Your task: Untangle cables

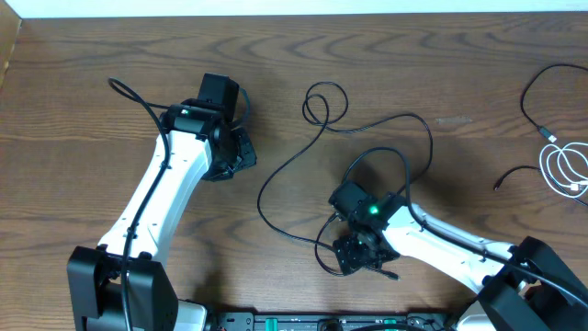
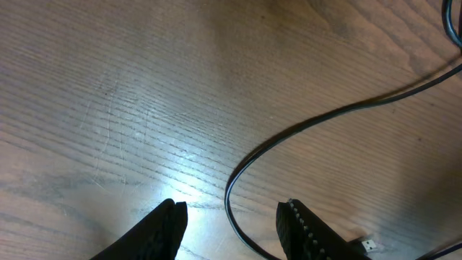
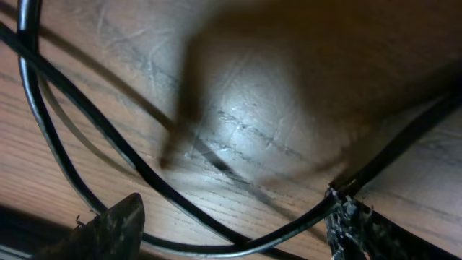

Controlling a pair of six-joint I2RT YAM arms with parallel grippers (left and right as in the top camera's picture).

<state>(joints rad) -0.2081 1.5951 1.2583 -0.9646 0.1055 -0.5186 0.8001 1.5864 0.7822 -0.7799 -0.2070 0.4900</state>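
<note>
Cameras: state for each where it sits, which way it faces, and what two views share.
Overhead: fixed above, looking straight down at the table, both arms, the black cable and the white cable.
Left wrist: on the left arm, looking down past the open left gripper at the tabletop.
Right wrist: on the right arm, close to the wood, with the fingers of the open right gripper low in the frame.
Shared: all three show the black cable.

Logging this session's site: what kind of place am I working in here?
Likely a robotics lab bench: brown wood-grain tabletop, white-and-black left robot arm and matching right arm, plus long thin black cable and coiled white cable lying loose.
</note>
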